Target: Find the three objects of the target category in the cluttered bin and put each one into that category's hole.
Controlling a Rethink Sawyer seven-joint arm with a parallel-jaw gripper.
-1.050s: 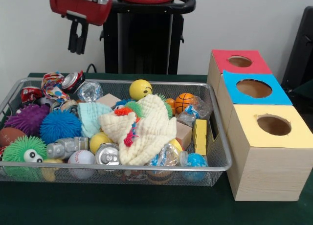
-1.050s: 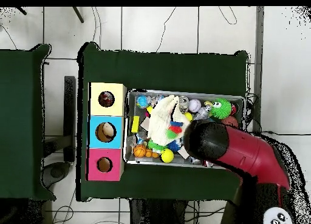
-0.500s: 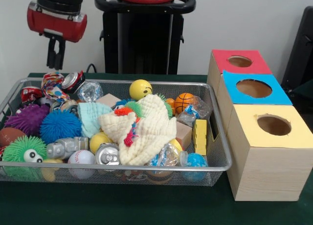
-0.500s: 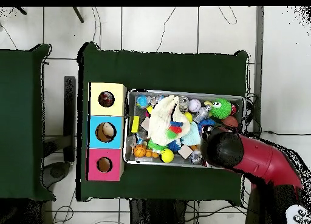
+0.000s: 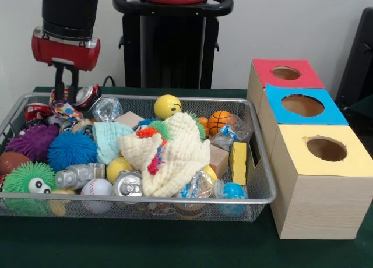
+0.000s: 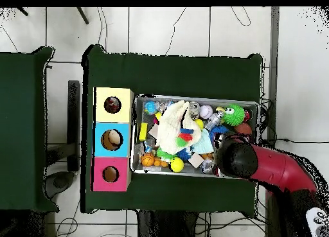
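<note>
Red and black, the arm hangs over the far corner of the wire bin [image 5: 256,163], its end effector [image 5: 59,92] lowered just above a crushed can [image 5: 87,96] and a patterned cloth ball [image 5: 63,105]; whether it is open or closed cannot be told. Beyond the bin's opposite end, well apart from the end effector, stand the red box [image 5: 265,76], blue box [image 5: 326,113] and yellow box [image 5: 349,163], each with a hole on top.

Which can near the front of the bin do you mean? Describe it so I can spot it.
Start at the wire bin and follow its near rim. Left of the cream cloth lies a silver can, its round top with pull tab facing the camera, beside a white baseball.
</note>
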